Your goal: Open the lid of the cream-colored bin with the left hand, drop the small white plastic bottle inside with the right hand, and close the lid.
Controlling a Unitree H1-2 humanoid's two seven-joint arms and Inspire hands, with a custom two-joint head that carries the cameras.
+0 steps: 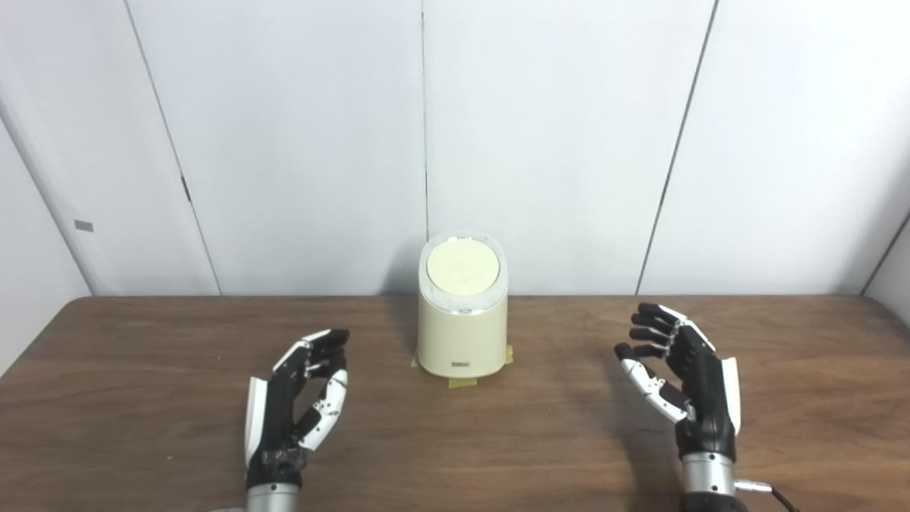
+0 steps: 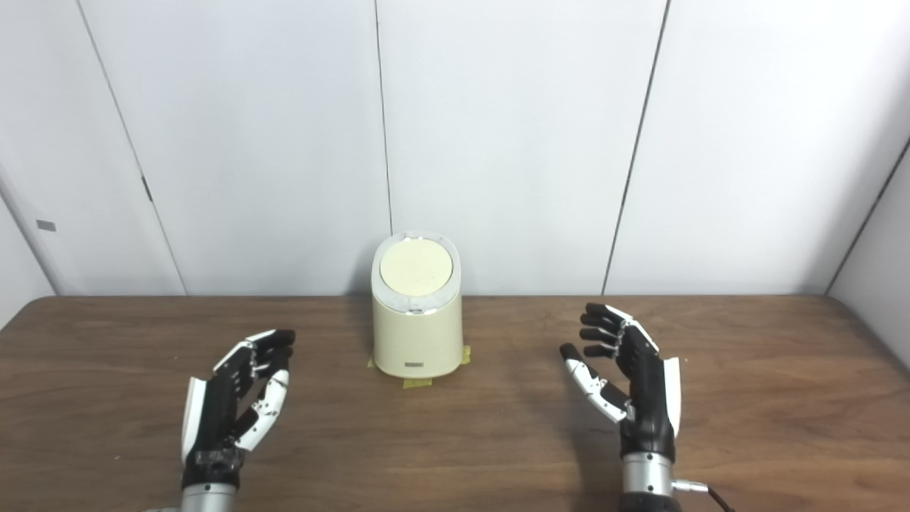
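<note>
Palms face inward: left robot hand (image 1: 298,398) and right robot hand (image 1: 682,377) flank bin (image 1: 462,327), both empty.

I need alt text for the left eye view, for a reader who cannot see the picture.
A cream-colored bin with its lid closed stands on a wooden table before a white wall. The left hand and right hand hover open on either side, holding nothing; no bottle is visible.

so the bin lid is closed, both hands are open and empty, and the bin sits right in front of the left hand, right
Not quite: the bin sits centred between the left hand and the right hand, as the left eye view shows. Its lid is closed, and both hands are open and empty.
</note>
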